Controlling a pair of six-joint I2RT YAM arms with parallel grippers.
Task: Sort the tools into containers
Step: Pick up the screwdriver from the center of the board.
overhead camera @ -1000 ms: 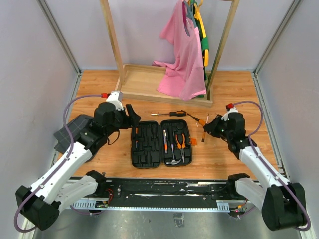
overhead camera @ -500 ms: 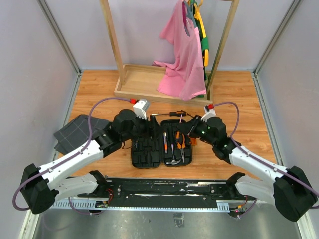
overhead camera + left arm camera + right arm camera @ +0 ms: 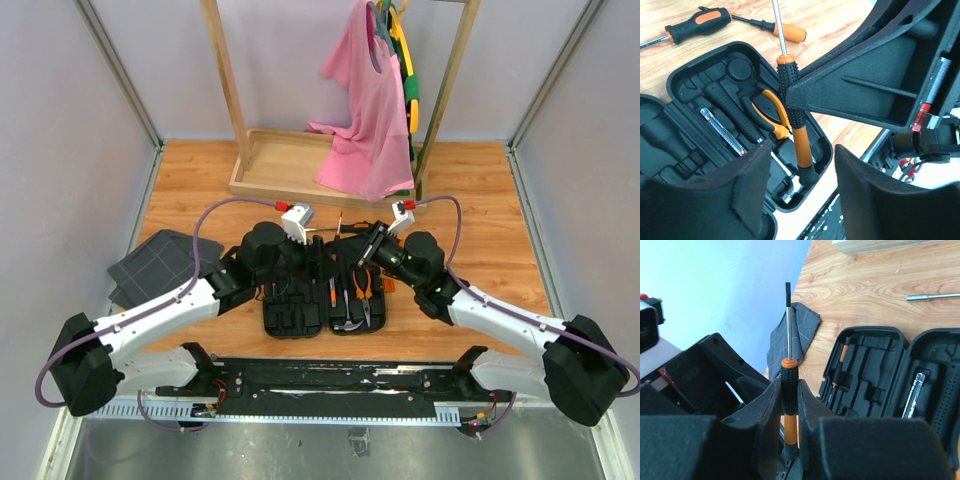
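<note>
My right gripper point(image 3: 790, 412) is shut on an orange-and-black screwdriver point(image 3: 789, 382), held upright with its blade pointing away. It hangs above the open black tool case point(image 3: 290, 322). In the left wrist view the same screwdriver point(image 3: 794, 127) stands between my left gripper's point(image 3: 802, 197) open fingers point(image 3: 751, 185), its butt end level with them and touching neither. Pliers point(image 3: 771, 111) and a hammer point(image 3: 350, 320) lie in the case's right half. Two more screwdrivers point(image 3: 700, 22) point(image 3: 786, 31) lie on the wood beyond the case.
A dark grey grid fabric point(image 3: 150, 265) lies left of the case. A wooden clothes rack base point(image 3: 290, 165) with a pink shirt point(image 3: 365, 120) stands behind. A steel shaft point(image 3: 932, 296) lies on the table past the case. The two grippers point(image 3: 318, 262) point(image 3: 362, 248) crowd together over the case.
Both arms have swung inward over the case. The right gripper brought the screwdriver from the table's right side to the middle. The left gripper's jaws have narrowed slightly.
</note>
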